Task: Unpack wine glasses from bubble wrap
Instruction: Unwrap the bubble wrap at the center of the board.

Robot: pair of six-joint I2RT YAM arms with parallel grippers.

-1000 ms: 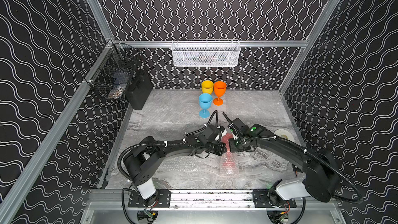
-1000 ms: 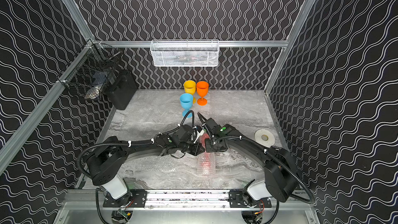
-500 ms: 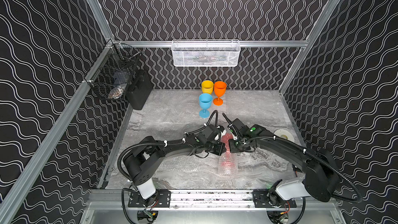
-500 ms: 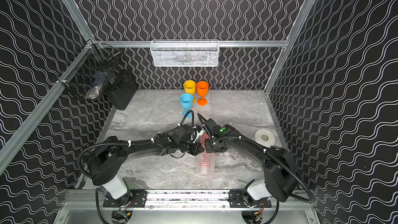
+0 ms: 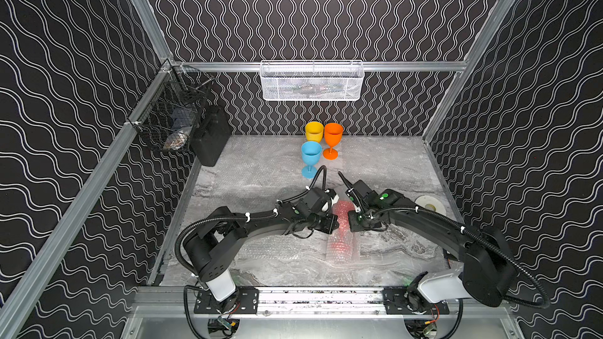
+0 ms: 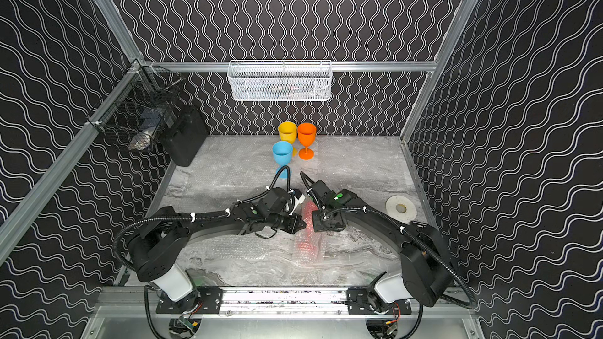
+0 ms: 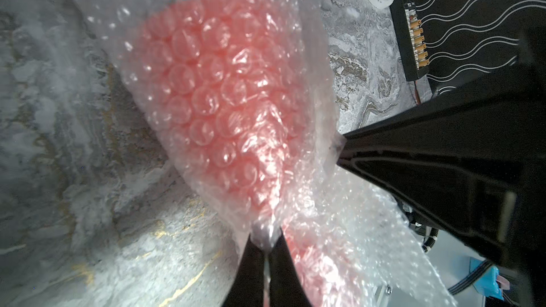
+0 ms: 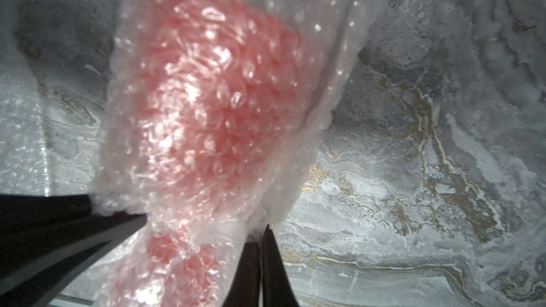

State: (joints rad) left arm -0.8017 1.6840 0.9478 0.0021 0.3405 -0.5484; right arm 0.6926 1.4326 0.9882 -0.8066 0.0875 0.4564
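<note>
Jaws L+R both pinch bubble wrap (image 7: 307,63); red glass (image 7: 218,90) inside only a blur.

Closed left hand (image 7: 267,243), closed right hand (image 8: 261,231).

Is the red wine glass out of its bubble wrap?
No, inside: the red wine glass shows only through the bubble wrap around it.

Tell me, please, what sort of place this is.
Probably a robotics lab test cell, not a home: the left arm and right arm are mounted on a metal base rail, and patterned panel walls in aluminium framing enclose the marbled table.
</note>
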